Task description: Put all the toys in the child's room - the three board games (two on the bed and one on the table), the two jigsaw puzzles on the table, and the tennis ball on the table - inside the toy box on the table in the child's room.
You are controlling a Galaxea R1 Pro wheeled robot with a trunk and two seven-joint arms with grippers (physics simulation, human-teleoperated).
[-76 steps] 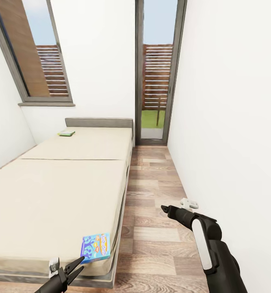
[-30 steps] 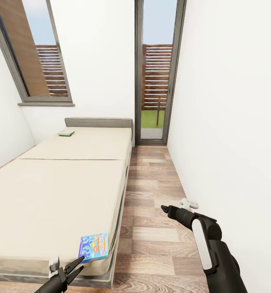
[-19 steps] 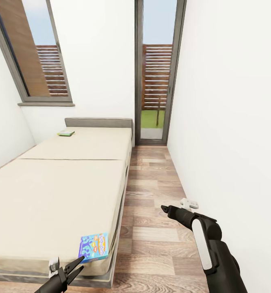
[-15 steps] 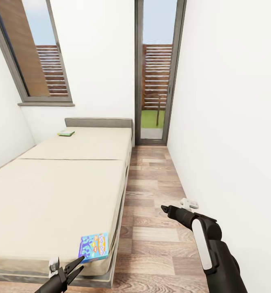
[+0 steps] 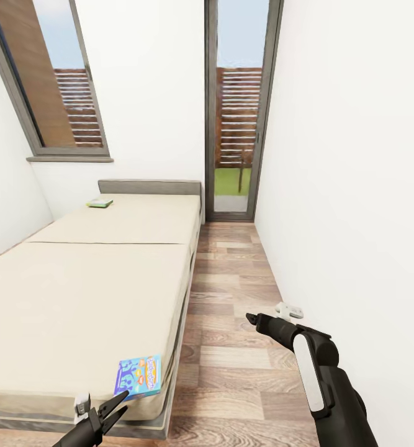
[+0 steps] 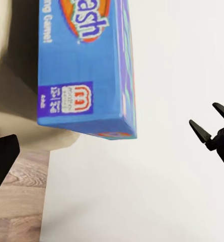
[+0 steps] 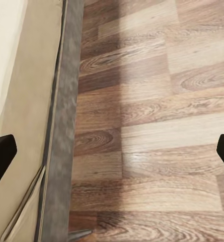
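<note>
Your left gripper [image 5: 117, 406] hangs open just short of the blue cartoon board game [image 5: 138, 376], which lies flat at the near corner of the bed [image 5: 89, 292], its edge jutting past the mattress; through the left wrist camera the blue box [image 6: 84, 70] sits ahead of the spread fingers and touches neither. Your right gripper [image 5: 251, 321] is held out over the wood-plank floor [image 5: 238, 279] beside the bed frame, and its fingertips sit wide apart with nothing between them in the right wrist view. A 2nd board game [image 5: 100, 202], small and green, rests far up the mattress by the grey headboard [image 5: 149, 186]. A small white part is mounted on your right arm's wrist, like the one on the left.
</note>
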